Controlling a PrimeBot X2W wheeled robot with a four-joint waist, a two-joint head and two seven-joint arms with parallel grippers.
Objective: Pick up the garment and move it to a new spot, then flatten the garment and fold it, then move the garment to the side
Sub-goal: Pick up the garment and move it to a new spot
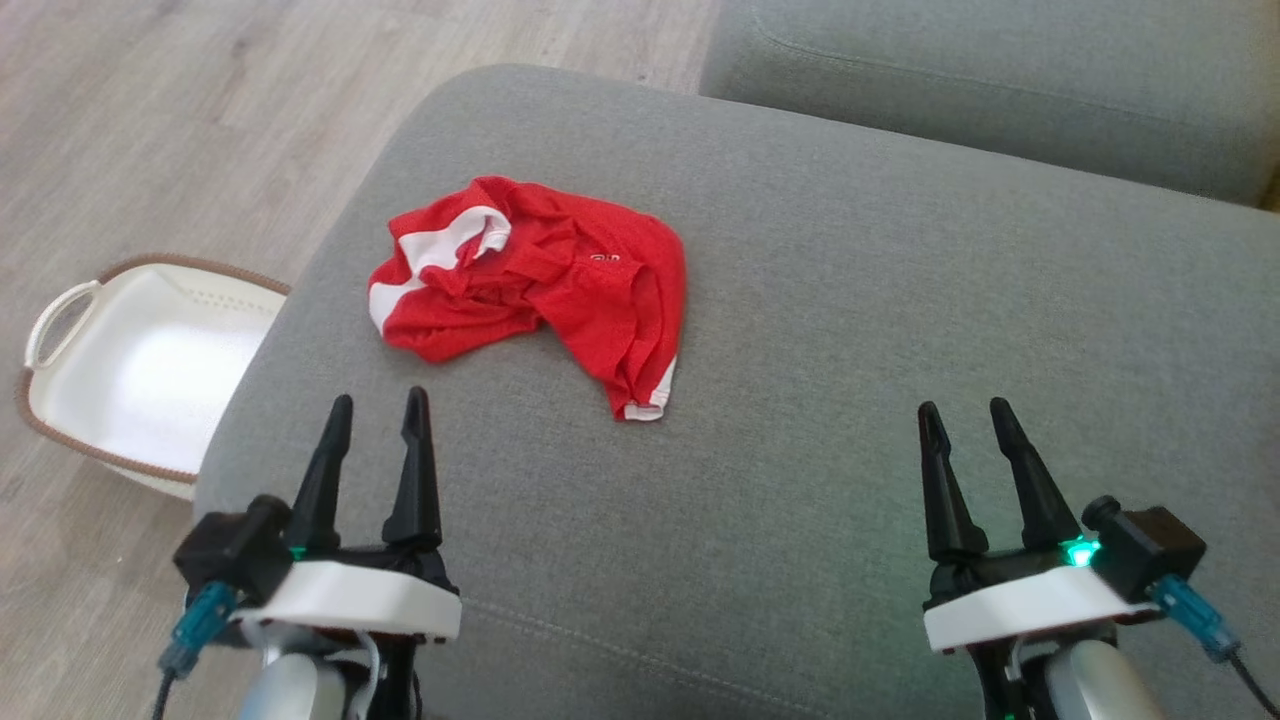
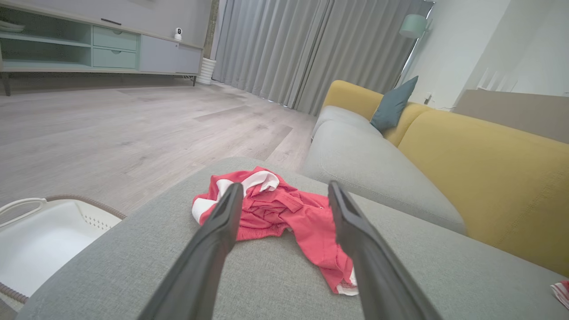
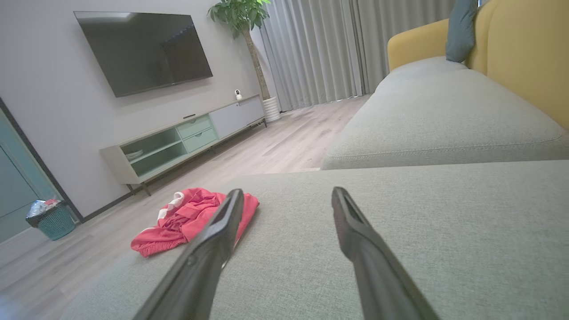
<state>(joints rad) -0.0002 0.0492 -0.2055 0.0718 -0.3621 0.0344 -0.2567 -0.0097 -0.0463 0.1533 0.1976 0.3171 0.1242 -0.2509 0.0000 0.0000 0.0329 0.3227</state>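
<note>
While left claw (image 1: 378, 396) and right claw (image 1: 962, 403) gape, the garment (image 1: 560, 280) lies near the cushion's (image 1: 850, 350) left edge, room rightward.

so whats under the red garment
The red garment lies crumpled on the grey sofa cushion, which shows all round it. Anything beneath its folds is covered by the cloth and cannot be seen.
</note>
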